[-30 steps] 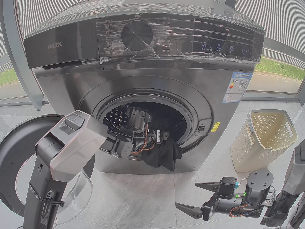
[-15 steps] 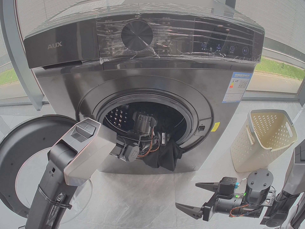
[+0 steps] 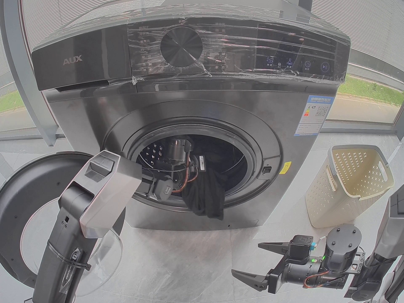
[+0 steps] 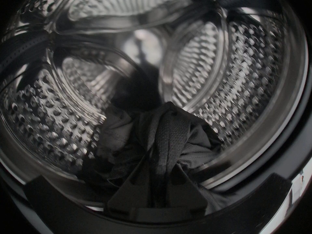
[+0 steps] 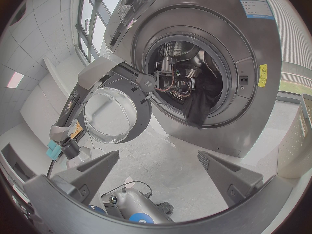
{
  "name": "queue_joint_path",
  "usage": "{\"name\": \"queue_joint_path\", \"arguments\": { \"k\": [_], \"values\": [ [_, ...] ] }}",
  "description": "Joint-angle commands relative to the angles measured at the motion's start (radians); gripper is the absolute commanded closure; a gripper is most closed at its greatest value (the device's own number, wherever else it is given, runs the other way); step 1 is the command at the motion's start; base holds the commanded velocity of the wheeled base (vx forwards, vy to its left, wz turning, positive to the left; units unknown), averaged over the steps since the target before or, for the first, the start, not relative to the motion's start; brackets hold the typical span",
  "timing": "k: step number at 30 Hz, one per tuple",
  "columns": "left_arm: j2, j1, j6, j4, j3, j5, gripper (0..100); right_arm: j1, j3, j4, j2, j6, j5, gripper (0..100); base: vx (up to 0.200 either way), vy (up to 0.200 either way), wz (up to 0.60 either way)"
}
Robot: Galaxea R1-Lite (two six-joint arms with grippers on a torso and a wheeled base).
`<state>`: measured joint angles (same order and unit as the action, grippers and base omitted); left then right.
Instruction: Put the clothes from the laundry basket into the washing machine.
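Observation:
The grey washing machine [image 3: 189, 102] stands with its round door [image 3: 25, 215] swung open at the left. My left gripper [image 4: 158, 179] is inside the drum opening, shut on a bunched black garment [image 4: 169, 130]. Part of that garment [image 3: 206, 194] hangs down over the front rim of the opening. The cream laundry basket [image 3: 349, 182] stands on the floor right of the machine, and no clothes show in the part of its inside I can see. My right gripper [image 3: 247, 259] hangs open low over the floor in front of the basket, holding nothing.
Grey tiled floor [image 3: 189, 257] lies free in front of the machine. The open door's glass bowl [image 5: 110, 114] juts out beside my left arm. Windows and a pillar stand behind the machine.
My left gripper dipped toward the rim, then rose and shifted left in the opening with the black garment. The hanging end of the cloth now sits higher. The right arm kept still.

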<state>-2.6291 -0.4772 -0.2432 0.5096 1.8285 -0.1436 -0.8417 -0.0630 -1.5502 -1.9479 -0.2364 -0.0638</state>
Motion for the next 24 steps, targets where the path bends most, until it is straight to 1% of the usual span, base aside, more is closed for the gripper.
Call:
{"name": "queue_joint_path", "arguments": {
  "k": [1, 8, 9, 13, 19, 21, 24],
  "values": [
    [0.001, 0.029, 0.001, 0.009, 0.054, -0.019, 100, 0.0, -0.001, -0.001, -0.002, 0.0, -0.001, 0, 0.0, 0.0, 0.0],
    [-0.003, 0.025, -0.001, 0.015, 0.063, -0.019, 100, 0.003, 0.0, -0.001, -0.002, 0.0, -0.001, 0, 0.0, 0.0, 0.0],
    [-0.005, 0.023, -0.001, 0.02, 0.057, -0.019, 0, 0.004, 0.0, -0.001, -0.002, 0.0, -0.001, 0, 0.0, 0.0, 0.0],
    [0.001, 0.016, -0.008, 0.023, 0.035, -0.017, 0, 0.006, 0.0, -0.001, -0.002, 0.0, -0.001, 0, 0.0, 0.0, 0.0],
    [0.014, 0.003, -0.004, 0.006, 0.005, -0.007, 0, 0.006, 0.0, -0.001, -0.002, 0.0, -0.001, 0, 0.0, 0.0, 0.0],
    [0.031, -0.011, -0.001, 0.004, -0.034, -0.001, 0, 0.006, 0.0, -0.001, -0.002, 0.0, -0.001, 0, 0.0, 0.0, 0.0],
    [0.043, -0.031, -0.001, 0.004, -0.077, 0.026, 0, 0.006, -0.001, -0.001, -0.002, 0.0, -0.001, 0, 0.0, 0.0, 0.0]
  ]
}}
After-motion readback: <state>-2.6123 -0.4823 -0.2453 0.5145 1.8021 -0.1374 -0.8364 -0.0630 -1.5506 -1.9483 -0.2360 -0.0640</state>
